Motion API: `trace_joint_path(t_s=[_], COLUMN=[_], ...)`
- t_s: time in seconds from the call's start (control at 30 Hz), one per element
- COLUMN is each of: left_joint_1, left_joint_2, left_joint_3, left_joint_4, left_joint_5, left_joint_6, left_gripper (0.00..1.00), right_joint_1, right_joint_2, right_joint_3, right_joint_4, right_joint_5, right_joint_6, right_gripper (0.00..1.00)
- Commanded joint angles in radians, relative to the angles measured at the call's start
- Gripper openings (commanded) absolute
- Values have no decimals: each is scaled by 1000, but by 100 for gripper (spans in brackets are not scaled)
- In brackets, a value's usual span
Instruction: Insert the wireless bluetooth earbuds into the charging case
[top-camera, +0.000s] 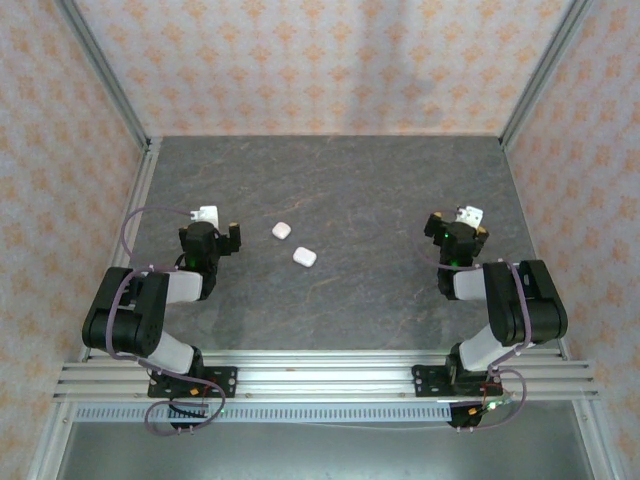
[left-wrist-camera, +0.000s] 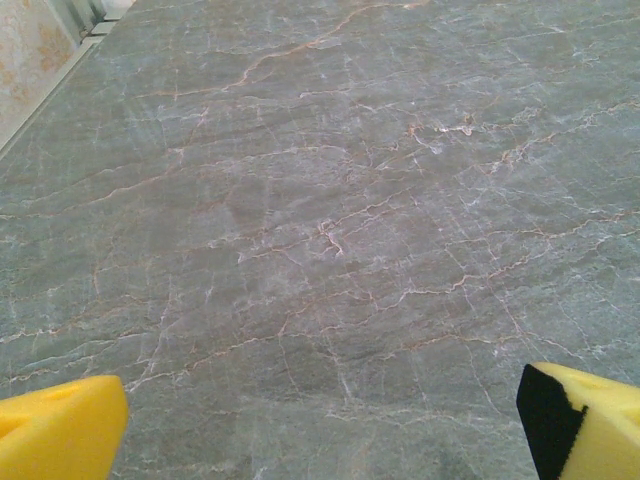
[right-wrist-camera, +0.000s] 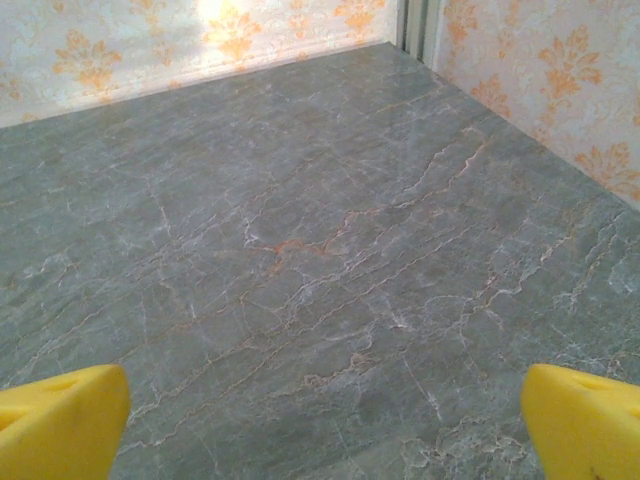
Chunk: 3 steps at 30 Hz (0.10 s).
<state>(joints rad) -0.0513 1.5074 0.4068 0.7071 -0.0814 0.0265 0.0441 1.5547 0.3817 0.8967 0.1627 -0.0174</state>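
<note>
a white case (top-camera: 281, 230) and a second case (top-camera: 304, 257) lie close together on the worktop (top-camera: 380, 190) — between the arms. left gripper (left-wrist-camera: 320, 425) and right gripper (right-wrist-camera: 320, 420) are spread wide, empty.

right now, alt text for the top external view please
Two small white rounded plastic cases lie apart on a grey marble-patterned table between two black robot arms. The left gripper and right gripper are open and empty.

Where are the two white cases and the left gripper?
Far case (top-camera: 281, 230): top view, its top face.
Near case (top-camera: 304, 257): top view, its top face.
Left gripper (left-wrist-camera: 320, 425): left wrist view, between its fingertips.
</note>
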Motion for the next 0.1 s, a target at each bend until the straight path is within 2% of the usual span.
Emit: trace_joint_path(t_s=[0.0,0.07], left_joint_1=[4,4], left_joint_2=[-9,-9], left_joint_3=[23,23], left_joint_4=[31,31], left_joint_5=[3,3], left_joint_6=[-5,-5], left_gripper=[100,100], right_joint_1=[2,2], right_joint_2=[-2,-7], right_joint_3=[7,2], right_joint_4=[-9,0], right_joint_5=[-14,-14], right_joint_6=[-14,-17], right_gripper=[99,99])
